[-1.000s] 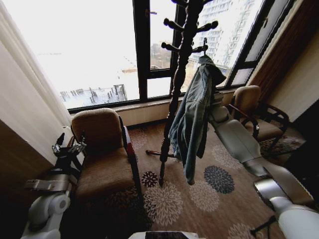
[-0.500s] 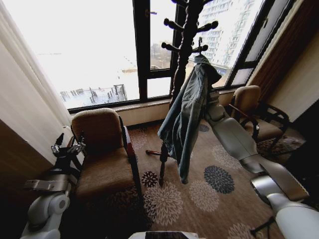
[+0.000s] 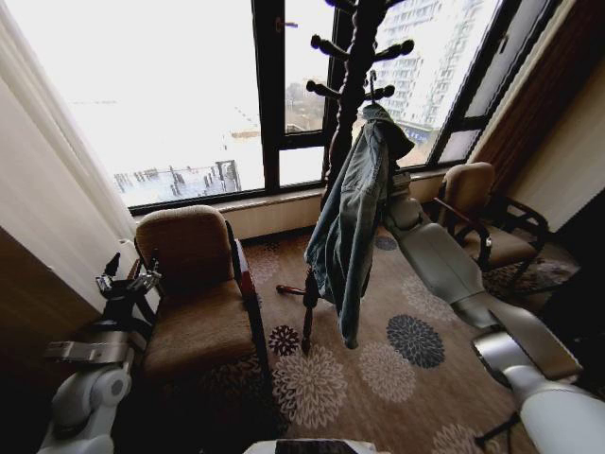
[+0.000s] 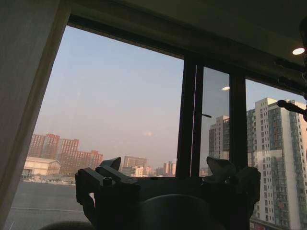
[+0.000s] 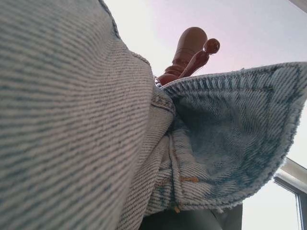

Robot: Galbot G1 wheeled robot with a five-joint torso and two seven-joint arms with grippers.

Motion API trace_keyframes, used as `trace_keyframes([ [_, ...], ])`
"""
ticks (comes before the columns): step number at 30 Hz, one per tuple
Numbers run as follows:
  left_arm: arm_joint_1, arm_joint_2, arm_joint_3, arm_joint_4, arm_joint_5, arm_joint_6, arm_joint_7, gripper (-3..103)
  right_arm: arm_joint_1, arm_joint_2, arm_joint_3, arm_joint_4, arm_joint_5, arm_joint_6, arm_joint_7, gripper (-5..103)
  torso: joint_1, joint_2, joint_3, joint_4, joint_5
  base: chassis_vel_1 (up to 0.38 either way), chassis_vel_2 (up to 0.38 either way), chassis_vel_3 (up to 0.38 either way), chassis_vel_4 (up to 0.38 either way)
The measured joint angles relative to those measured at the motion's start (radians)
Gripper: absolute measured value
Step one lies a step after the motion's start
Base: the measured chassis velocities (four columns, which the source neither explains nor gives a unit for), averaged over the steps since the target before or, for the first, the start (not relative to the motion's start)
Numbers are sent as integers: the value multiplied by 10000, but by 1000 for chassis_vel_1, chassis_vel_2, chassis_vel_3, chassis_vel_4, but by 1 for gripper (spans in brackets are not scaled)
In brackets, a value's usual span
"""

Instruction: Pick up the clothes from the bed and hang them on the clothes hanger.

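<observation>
Left gripper (image 3: 128, 281) waits low by an armchair (image 3: 194, 293), jaws apart and empty. Farther off, the right arm holds the jacket (image 3: 354, 227) hanging lengthwise against the coat stand (image 3: 345, 104); its grip cannot be seen.

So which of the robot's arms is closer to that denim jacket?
The right. Its arm reaches up behind the denim jacket at the coat stand, so its hand is hidden by the cloth. The left hand waits far off, beside the brown armchair.
</observation>
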Motion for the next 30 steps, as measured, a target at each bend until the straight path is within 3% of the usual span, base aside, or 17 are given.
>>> trace_keyframes([
  [30, 23, 87, 45, -51, -51, -38, 81, 100, -468, -720, 597, 757, 206, -125, 63, 17, 0, 0, 0, 0, 0, 0, 0, 0, 0],
])
